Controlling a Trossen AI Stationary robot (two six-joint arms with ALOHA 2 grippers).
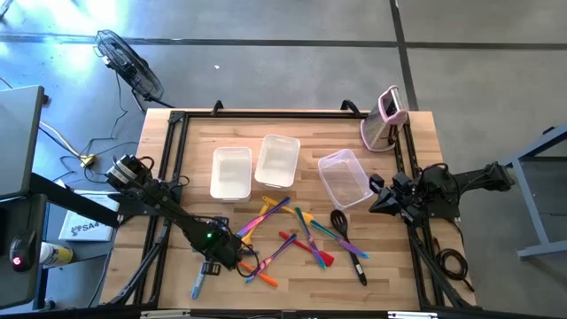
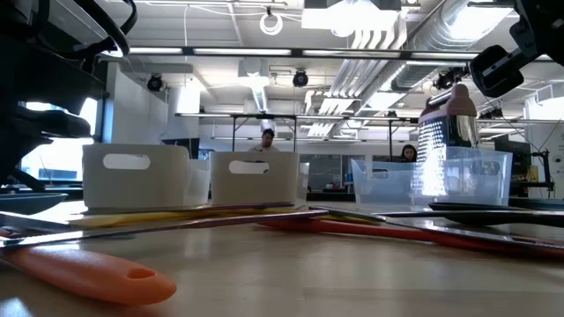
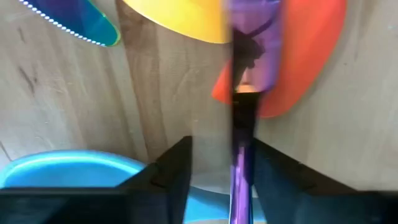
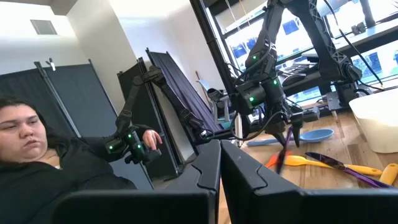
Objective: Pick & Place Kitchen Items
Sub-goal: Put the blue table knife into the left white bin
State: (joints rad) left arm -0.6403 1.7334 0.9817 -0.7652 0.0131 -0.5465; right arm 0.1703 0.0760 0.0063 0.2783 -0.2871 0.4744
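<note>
Three plastic tubs are sitting in a row across the far half of the wooden table [image 1: 416, 133]: a left tub [image 1: 231, 172], a middle tub [image 1: 278, 160] just beside it, and a right tub [image 1: 344, 177] lying slightly turned. A pink-and-white upright gadget [image 1: 384, 119] is standing near the far right corner. A floor fan [image 1: 128, 64] is resting off the table's far left. A person [image 4: 37, 162] in dark clothing is sitting on the near side of the table, and two more people [image 2: 268, 139] are showing far back in the room.
</note>
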